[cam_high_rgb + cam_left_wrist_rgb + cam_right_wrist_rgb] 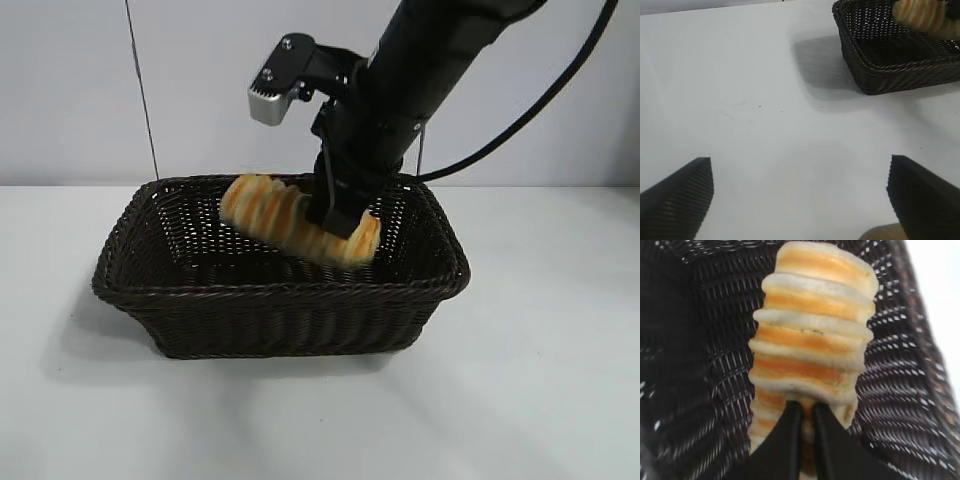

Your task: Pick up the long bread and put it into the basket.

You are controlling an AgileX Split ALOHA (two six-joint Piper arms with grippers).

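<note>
While one long bread (pixel 296 229) and one basket (pixel 280 310) make up everything on the white counter (pixel 540 380), two arms are on the rig, and only one of them is at the basket. The right end effector (pixel 338 216) reaches down from above into the basket's opening, its two black fingers (pixel 790 440) drawn almost together and pinching the loaf near one end. In the right wrist view the fingers bite into the ridged crust so that only a thin slit shows between them, with the rest of the loaf stretching away from them over the dark weave. From the exterior view the bread hangs tilted inside the basket, its free end higher and toward the left wall, its gripped end lower and nearer the right wall; its underside sits below the braided rim. Whether it touches the basket floor cannot be told.

The left end effector (pixel 800 200) hovers over bare counter well apart from the basket, its two fingers (pixel 677 197) spread wide with nothing between them. From its wrist view the basket (pixel 890 75) sits far off at the corner of the picture, with the bread (pixel 920 15) showing above its rim. The basket stands upright on the counter, and a soft shadow lies beside it.
</note>
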